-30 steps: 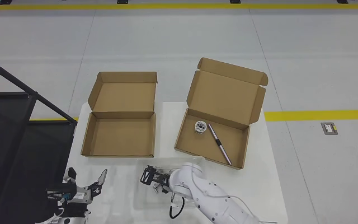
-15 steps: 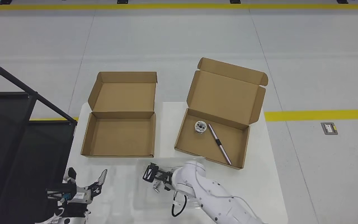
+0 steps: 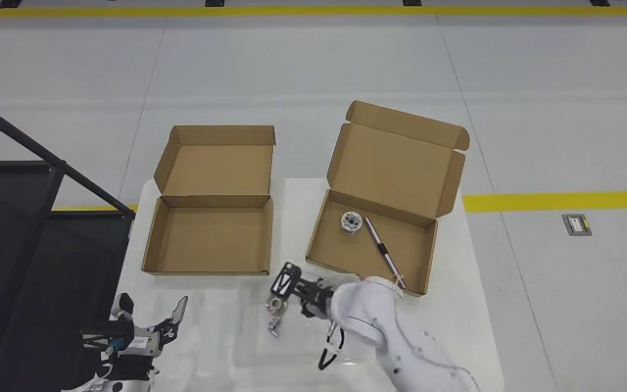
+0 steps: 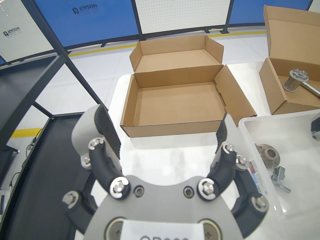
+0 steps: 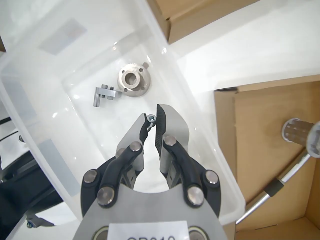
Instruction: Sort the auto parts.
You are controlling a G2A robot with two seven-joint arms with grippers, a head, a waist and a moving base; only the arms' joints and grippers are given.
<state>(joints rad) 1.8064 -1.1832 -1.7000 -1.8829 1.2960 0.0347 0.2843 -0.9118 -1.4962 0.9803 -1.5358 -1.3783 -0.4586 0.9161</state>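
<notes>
My right gripper [image 5: 151,116] is shut on a small screw [image 5: 151,120] and hangs above a clear plastic bin [image 5: 190,93]. A round metal flange [image 5: 134,79] and a small grey bracket [image 5: 105,95] lie on the bin's floor below it. In the top view the right gripper [image 3: 287,284] sits over the bin's far edge, near the right cardboard box [image 3: 421,269]. That box holds a toothed metal part [image 3: 350,221] and a long rod [image 3: 384,252]. My left gripper [image 4: 165,126] is open and holds nothing, raised at the table's near left corner [image 3: 147,333].
An open cardboard box [image 3: 208,235] with nothing in it stands at the left of the table, with bare white tabletop [image 3: 294,216] between the two boxes. A black rack [image 3: 59,265] stands off the table's left side.
The right gripper has moved right and toward the right box, away from the parts left in the bin. The left arm has not moved.
</notes>
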